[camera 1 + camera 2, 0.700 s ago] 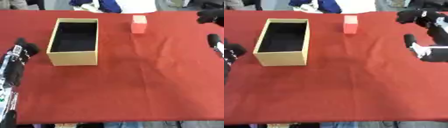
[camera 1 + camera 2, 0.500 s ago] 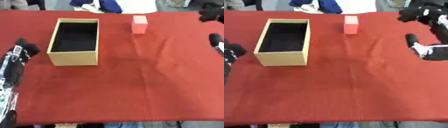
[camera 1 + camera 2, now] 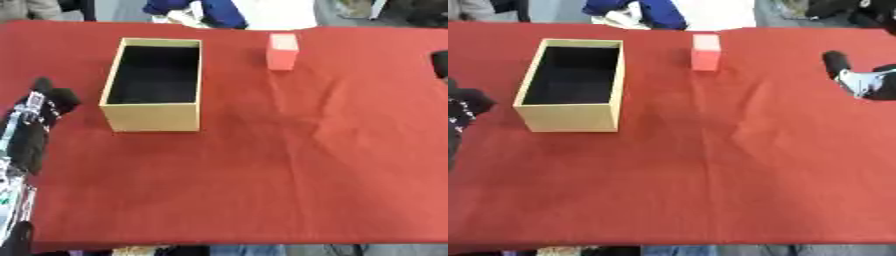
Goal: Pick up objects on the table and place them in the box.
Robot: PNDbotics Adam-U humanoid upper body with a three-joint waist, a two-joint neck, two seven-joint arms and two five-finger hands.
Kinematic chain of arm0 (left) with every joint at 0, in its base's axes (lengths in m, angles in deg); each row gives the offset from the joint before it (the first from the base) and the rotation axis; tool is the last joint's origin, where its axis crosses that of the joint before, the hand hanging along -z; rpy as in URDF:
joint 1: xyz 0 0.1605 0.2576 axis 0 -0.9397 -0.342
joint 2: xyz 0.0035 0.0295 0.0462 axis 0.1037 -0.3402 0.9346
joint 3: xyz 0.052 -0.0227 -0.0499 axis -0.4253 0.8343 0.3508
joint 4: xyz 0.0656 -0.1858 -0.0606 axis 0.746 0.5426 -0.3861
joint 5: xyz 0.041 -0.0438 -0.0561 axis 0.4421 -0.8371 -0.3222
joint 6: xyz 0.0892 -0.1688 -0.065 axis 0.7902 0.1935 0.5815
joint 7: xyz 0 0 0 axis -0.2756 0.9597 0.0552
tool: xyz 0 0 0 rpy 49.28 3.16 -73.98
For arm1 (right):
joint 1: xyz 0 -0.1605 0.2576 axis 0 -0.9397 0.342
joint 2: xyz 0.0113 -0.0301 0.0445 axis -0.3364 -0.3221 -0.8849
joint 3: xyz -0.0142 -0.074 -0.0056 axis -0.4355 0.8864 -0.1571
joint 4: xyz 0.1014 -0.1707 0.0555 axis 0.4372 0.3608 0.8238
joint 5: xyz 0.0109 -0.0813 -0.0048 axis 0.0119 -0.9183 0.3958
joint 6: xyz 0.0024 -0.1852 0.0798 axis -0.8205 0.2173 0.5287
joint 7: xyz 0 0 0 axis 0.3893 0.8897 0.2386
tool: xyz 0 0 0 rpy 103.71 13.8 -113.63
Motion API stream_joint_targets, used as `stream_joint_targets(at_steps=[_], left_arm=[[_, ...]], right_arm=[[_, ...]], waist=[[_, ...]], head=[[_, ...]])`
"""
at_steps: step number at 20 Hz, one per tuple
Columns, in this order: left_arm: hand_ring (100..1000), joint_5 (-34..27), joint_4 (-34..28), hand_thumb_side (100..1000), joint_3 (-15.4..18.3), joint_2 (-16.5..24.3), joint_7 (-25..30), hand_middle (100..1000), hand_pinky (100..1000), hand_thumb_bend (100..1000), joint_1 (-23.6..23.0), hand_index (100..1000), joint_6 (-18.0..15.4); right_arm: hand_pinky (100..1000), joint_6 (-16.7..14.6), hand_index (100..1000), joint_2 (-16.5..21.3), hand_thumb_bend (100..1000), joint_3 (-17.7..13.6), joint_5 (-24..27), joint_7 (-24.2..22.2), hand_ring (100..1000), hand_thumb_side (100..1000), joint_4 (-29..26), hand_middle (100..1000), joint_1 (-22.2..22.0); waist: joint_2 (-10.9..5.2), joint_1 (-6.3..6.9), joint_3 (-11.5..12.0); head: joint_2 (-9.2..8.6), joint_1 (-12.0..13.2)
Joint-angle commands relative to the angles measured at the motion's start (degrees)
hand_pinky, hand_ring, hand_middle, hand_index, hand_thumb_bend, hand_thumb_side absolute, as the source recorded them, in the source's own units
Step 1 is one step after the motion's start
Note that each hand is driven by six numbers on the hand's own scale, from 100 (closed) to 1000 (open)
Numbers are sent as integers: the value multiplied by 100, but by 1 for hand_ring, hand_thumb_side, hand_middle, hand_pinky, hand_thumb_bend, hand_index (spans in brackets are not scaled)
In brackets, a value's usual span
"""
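Box [image 3: 153,116]: open, tan, dark inside, upper left of the frame, nothing visible in it.
Pink block [image 3: 282,51]: upright at upper centre, well apart from the box, near the table's far edge.
Table [image 3: 289,170]: red cloth, broad bare stretch across centre and lower frame.
Left hand [image 3: 39,107]: at left edge, fingers' state cannot be told.
Right hand [image 3: 849,75]: at right edge, holding nothing; fingers unclear.

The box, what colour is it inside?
Black inside the box, with tan walls; the left eye view shows it best.
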Motion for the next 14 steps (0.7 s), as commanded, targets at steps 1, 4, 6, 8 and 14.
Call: stream_joint_targets(at_steps=[1,4,6,8,14], left_arm=[[710,17,-53,784,-8,171,11,571,859,254,27,644,-12],[710,26,-46,784,-18,187,23,571,858,254,13,644,-9],[711,30,-44,784,-22,198,27,571,858,254,9,643,-10],[711,33,-45,784,-28,209,33,571,858,254,11,644,-13],[711,49,-47,782,-41,260,45,571,858,258,55,643,4]], right_arm=[[800,-147,867,293,184,62,-293,36,877,232,237,790,336],[800,-333,870,238,314,125,-574,-32,879,254,577,827,717],[816,-474,877,140,331,143,-756,-140,896,277,847,851,950],[828,-623,881,-2,339,146,-950,-248,910,302,1137,865,1158],[842,-950,888,-405,364,50,-1540,-652,934,413,2064,902,1670]], waist=[[-105,-18,19],[-126,-48,55],[-132,-64,88],[-130,-79,130],[-115,-202,306]], head=[[28,21],[28,11],[28,1],[28,-13],[28,-93]])
